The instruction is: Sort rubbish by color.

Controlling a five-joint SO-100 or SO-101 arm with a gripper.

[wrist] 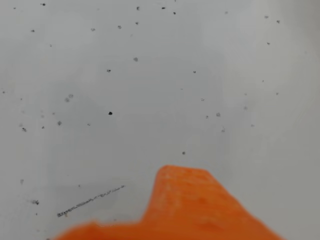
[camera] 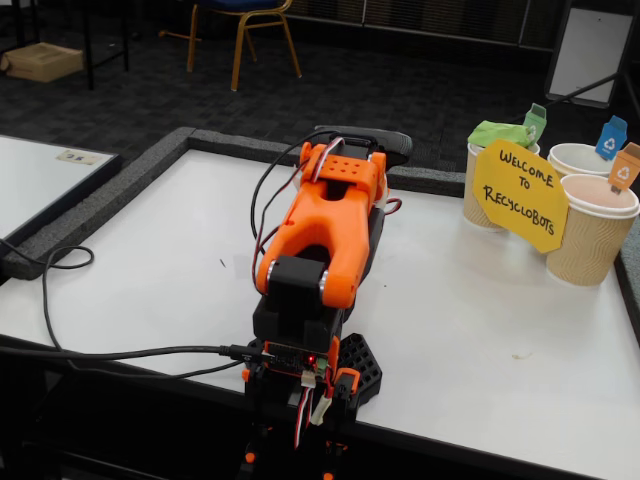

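Observation:
A green crumpled lump of rubbish (camera: 497, 133) lies in the top of the leftmost beige paper cup (camera: 478, 200), which carries a green tag (camera: 535, 122). In the fixed view the orange arm (camera: 325, 230) is folded low over its base at the table's near edge, far left of the cups, and its body hides the gripper. The wrist view shows only one orange finger (wrist: 185, 200) of the gripper (wrist: 186, 172) rising from the bottom edge over bare white table (wrist: 150, 90). Nothing shows at the finger. The second finger is out of frame.
Two more beige cups stand at the far right, one with a blue tag (camera: 578, 158) and one with an orange tag (camera: 590, 240). A yellow sign (camera: 520, 195) leans against them. Black cables (camera: 60, 310) trail off the table's left front. A raised grey rim (camera: 120, 190) borders the table.

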